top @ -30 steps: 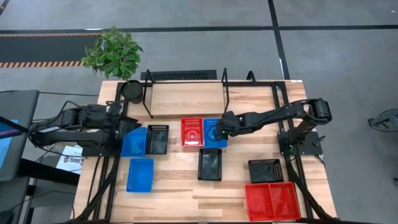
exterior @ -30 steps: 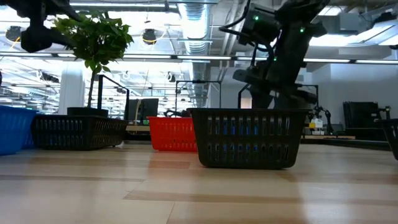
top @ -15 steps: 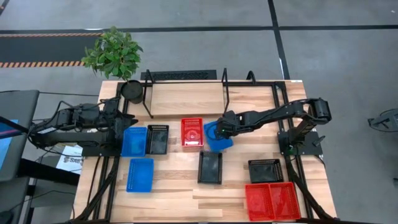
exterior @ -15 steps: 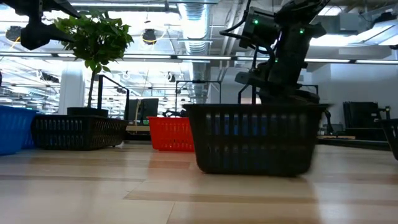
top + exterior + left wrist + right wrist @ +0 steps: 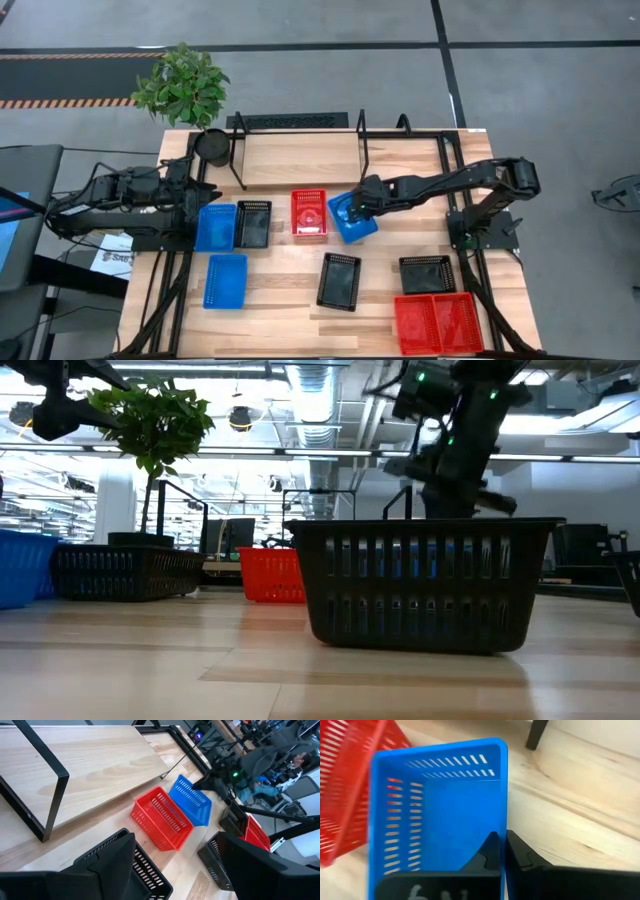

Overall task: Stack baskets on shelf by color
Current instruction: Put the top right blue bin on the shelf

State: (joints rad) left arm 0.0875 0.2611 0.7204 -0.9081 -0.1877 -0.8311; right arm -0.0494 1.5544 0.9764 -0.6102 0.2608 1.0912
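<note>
My right gripper is shut on a blue basket at mid-table, just in front of the shelf. This basket sits askew and tilted beside a red basket. In front of it a black basket rests on its base, slightly turned, and fills the low view. My left gripper hovers open over the table's left side, above a blue basket and a black basket. My right gripper pinches the blue basket's long side wall, with one finger inside the basket and the other outside. The fingers slant down from above, from the table's right. The basket tilts in the hold; I cannot tell whether it is clear of the table.
Another blue basket lies near the left front. A black basket and two red baskets sit at the right front. A round black pot stands at the shelf's left end, with a plant beyond the table.
My right gripper has shut on the blue basket's side wall and risen a little. The blue basket has turned about and tipped. The black basket in front of it has slid toward the table's near edge and turned slightly.
</note>
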